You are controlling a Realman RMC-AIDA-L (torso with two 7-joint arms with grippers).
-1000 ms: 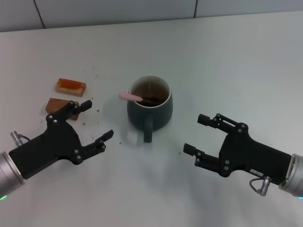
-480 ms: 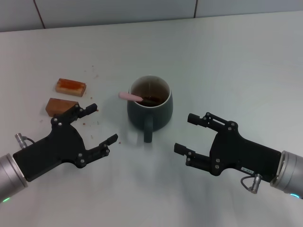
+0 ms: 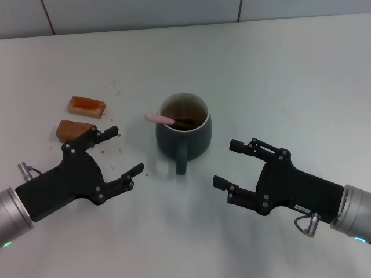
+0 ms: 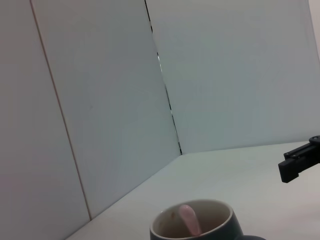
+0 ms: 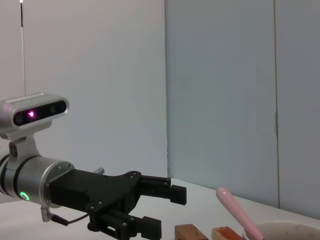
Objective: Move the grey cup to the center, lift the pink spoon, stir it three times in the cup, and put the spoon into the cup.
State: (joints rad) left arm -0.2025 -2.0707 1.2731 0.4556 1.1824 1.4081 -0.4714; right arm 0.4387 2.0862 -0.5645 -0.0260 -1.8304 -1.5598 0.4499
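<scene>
The grey cup [image 3: 183, 127] stands in the middle of the table, handle toward me. The pink spoon [image 3: 160, 118] rests inside it, its pink handle sticking out over the rim to the left. My left gripper [image 3: 125, 150] is open and empty, held above the table to the cup's left. My right gripper [image 3: 228, 164] is open and empty, to the cup's right and nearer me. The cup [image 4: 200, 227] and spoon [image 4: 189, 220] show in the left wrist view. The spoon handle [image 5: 239, 212] and cup rim [image 5: 287, 231] show in the right wrist view, with the left gripper [image 5: 162, 210] beyond.
Two brown rectangular blocks [image 3: 87, 105] [image 3: 74, 128] lie at the left, behind my left gripper, with small crumbs scattered around them. A tiled wall runs along the table's far edge [image 3: 185, 23].
Both grippers moved inward toward the cup between a second and half a second ago, and have held still since. The cup and spoon have not moved.
</scene>
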